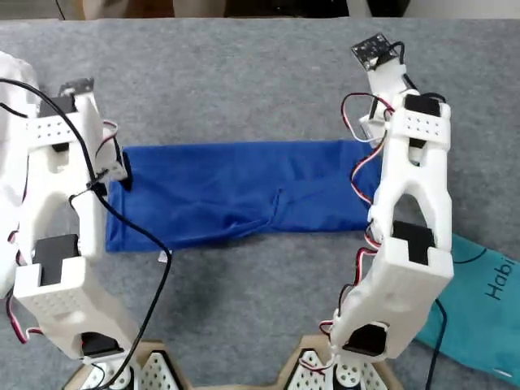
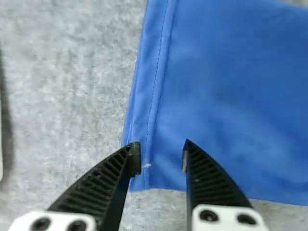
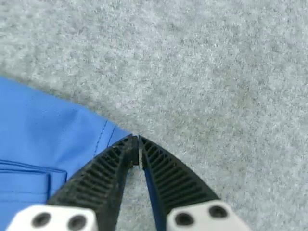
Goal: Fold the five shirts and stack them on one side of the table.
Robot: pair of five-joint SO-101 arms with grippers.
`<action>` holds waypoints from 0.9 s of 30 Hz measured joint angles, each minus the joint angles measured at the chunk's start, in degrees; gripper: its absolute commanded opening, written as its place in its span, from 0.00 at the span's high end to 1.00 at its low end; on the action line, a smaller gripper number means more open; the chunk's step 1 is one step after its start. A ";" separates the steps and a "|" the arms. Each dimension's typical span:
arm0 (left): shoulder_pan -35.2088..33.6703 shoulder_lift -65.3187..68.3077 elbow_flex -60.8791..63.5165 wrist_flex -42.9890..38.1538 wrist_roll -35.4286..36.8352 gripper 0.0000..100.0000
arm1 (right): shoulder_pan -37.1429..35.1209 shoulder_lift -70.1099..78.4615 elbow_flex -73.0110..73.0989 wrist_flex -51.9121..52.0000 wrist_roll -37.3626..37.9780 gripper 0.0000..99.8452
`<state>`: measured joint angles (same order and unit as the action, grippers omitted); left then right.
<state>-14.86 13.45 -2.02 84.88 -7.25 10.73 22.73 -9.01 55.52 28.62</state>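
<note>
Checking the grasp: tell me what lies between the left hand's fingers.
The blue shirt's hemmed corner lies between the open left hand's fingers, per the left wrist view.

Dark lettering (image 1: 496, 280) runs across the teal shirt (image 1: 463, 325) at the worktop's (image 1: 244, 81) near right corner, cut off by the edge. A small white tag (image 1: 163, 257) at the blue shirt's (image 1: 244, 191) hem carries nothing legible.

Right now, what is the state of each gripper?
Left gripper: open, over the blue shirt edge.
Right gripper: shut on the blue shirt corner.
</note>
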 measured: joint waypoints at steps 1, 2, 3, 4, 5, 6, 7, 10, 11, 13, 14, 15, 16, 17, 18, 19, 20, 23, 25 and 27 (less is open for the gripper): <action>0.00 0.00 1.85 -1.49 -0.88 0.84 | 0.09 0.00 0.00 0.00 0.00 0.99; 0.00 0.00 3.87 -3.34 -1.67 0.84 | 0.18 0.00 0.00 0.00 0.00 0.99; 0.00 0.00 5.71 -5.10 -2.37 0.84 | 0.26 0.00 0.00 0.00 0.00 0.99; 0.00 0.00 7.21 -6.77 -3.16 0.84 | 0.26 0.00 0.00 0.00 0.00 0.99; 0.00 0.00 8.44 -8.26 -4.13 0.84 | 0.35 0.00 0.00 0.00 0.00 0.99; -0.35 0.00 9.41 -9.49 -5.10 0.84 | 0.35 0.00 0.00 0.00 0.00 0.99; -0.70 0.00 9.85 -10.37 -6.15 0.84 | 0.35 0.00 0.00 0.00 0.00 0.99; -2.11 0.00 10.11 -11.78 -7.82 0.84 | 0.35 0.00 0.00 0.00 0.00 0.99; -2.55 0.00 10.11 -11.96 -8.26 0.84 | 0.35 0.00 0.00 0.00 0.00 0.99; -3.16 0.00 10.11 -12.04 -9.05 0.84 | 0.35 0.00 0.00 0.00 0.00 0.99; -3.52 0.44 10.11 -12.04 -9.41 0.84 | 0.35 0.00 0.00 0.00 0.00 0.99; -3.69 1.23 9.93 -12.04 -9.67 0.84 | 0.35 0.00 0.00 0.00 0.00 0.99; -3.78 2.46 9.76 -12.04 -9.85 0.84 | 0.35 0.00 0.00 0.00 0.00 0.99; -3.78 3.69 9.41 -12.04 -10.11 0.84 | 0.35 0.00 0.00 0.00 0.00 0.99; -3.78 5.01 8.70 -12.13 -10.29 0.84 | 0.35 0.00 0.00 0.00 0.00 0.99; -3.78 6.42 7.82 -12.13 -10.29 0.84 | 0.35 0.00 0.00 0.00 0.00 0.99; -3.78 7.82 6.68 -12.13 -10.29 0.84 | 0.35 0.00 0.00 0.00 0.00 0.99; -3.78 10.99 3.43 -11.87 -10.29 0.84 | 0.35 0.00 0.00 0.00 0.00 0.99; -3.87 12.40 1.93 -11.78 -10.29 0.84 | 0.35 0.00 0.00 0.00 0.00 0.99; -3.87 13.01 1.05 -11.69 -10.29 0.84 | 0.35 0.00 0.00 0.00 0.00 0.99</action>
<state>-18.73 26.46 -0.97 73.19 -17.54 11.08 22.73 -9.01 55.52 28.62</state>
